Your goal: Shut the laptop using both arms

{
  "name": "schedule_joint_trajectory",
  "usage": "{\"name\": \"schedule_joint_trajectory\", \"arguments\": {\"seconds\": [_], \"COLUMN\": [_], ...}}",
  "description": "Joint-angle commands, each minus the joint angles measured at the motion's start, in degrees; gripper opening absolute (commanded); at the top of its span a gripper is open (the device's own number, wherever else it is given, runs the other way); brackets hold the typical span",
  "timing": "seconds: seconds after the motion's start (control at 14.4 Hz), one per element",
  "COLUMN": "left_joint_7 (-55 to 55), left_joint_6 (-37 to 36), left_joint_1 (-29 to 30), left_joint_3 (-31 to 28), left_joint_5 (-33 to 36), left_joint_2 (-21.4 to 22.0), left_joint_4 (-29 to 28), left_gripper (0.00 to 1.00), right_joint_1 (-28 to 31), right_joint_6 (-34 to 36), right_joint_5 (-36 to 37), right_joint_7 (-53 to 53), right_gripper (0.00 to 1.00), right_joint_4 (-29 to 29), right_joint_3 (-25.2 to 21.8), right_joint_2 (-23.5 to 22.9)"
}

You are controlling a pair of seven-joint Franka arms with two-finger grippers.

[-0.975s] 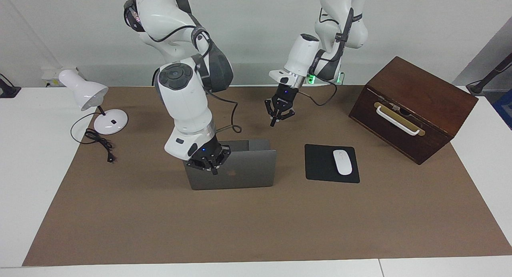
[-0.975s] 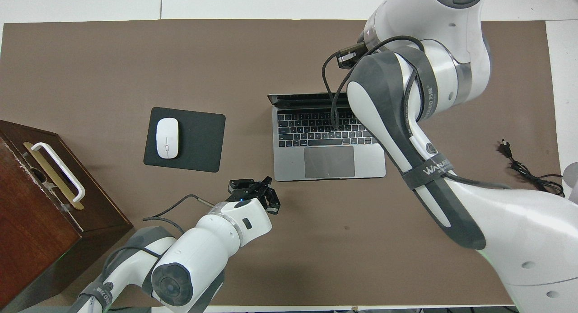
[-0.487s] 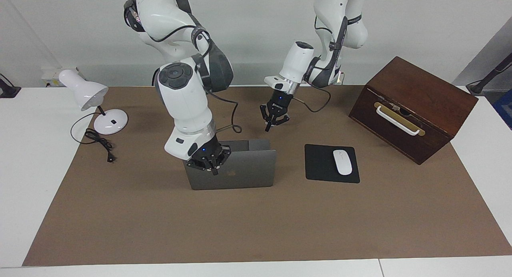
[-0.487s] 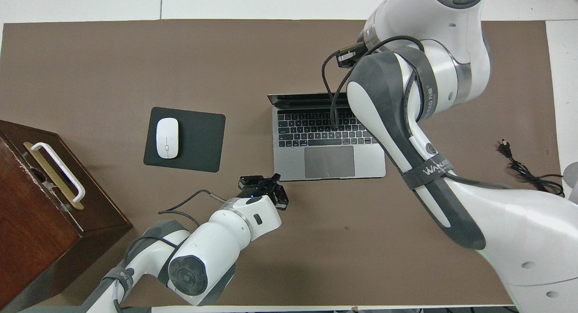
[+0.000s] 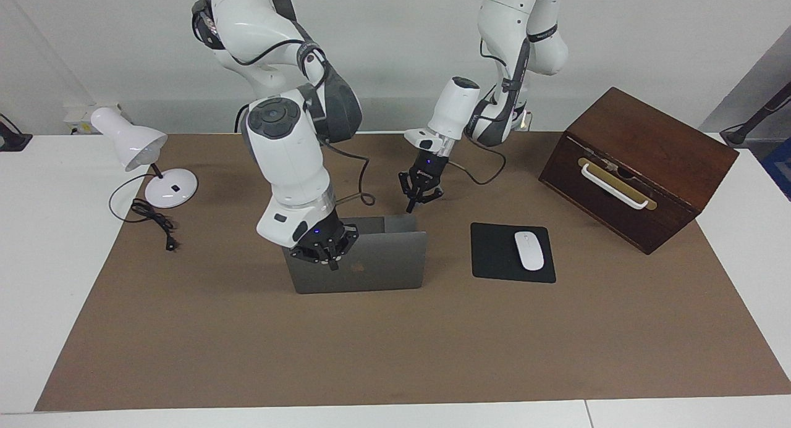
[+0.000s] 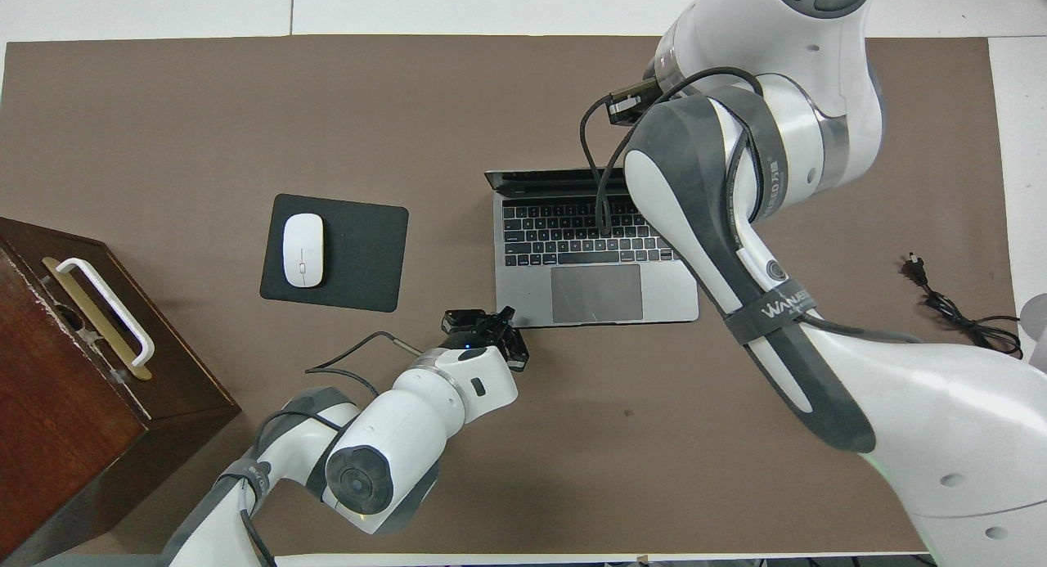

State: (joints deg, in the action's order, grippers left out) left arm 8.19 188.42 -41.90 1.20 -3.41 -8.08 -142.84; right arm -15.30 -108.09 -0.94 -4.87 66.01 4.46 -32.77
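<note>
With the open laptop (image 5: 371, 261) mid-mat beside the mouse pad (image 5: 511, 252), the right gripper (image 5: 321, 250), grip unreadable, sits at the lid's top edge while the left gripper (image 5: 420, 193), fingers spread apart, hovers by the laptop's robot-side corner; both should press evenly.

Right arm (image 5: 290, 162) bent steeply down, its gripper (image 5: 322, 247) pointing downward, well above the mat. Left arm (image 5: 454, 110) reaches forward and down, its gripper (image 5: 420, 193) raised above the worktop, jaws spread apart.
</note>
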Motion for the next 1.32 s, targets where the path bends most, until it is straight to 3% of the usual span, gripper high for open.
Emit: {"name": "schedule_joint_trajectory", "arguments": {"seconds": [0.0,0.42,1.25], "left_joint_7": [-1.7,-4.1,-9.8], "left_joint_6": [2.0,7.9,11.2], "left_joint_1": [-1.0,-0.8,0.0], "left_joint_3": [-0.9,-0.9,-0.9], "left_joint_5": [0.2,0.2,0.2], "left_joint_2": [-3.4,-8.7,-9.0], "left_joint_4": [2.5,3.1,0.5], "left_gripper": [0.0,0.0,0.0], "right_joint_1": [-0.1,-0.2,-1.0], "right_joint_6": [-1.2,-1.3,-1.2], "right_joint_5": [0.6,0.6,0.4], "right_joint_7": [-1.2,-1.2,-2.0], "right_gripper": [0.0,0.0,0.0], "right_joint_4": [0.9,1.0,4.0], "right_joint_3": [0.1,0.2,0.2], "right_joint_2": [-0.1,-0.1,0.9]}}
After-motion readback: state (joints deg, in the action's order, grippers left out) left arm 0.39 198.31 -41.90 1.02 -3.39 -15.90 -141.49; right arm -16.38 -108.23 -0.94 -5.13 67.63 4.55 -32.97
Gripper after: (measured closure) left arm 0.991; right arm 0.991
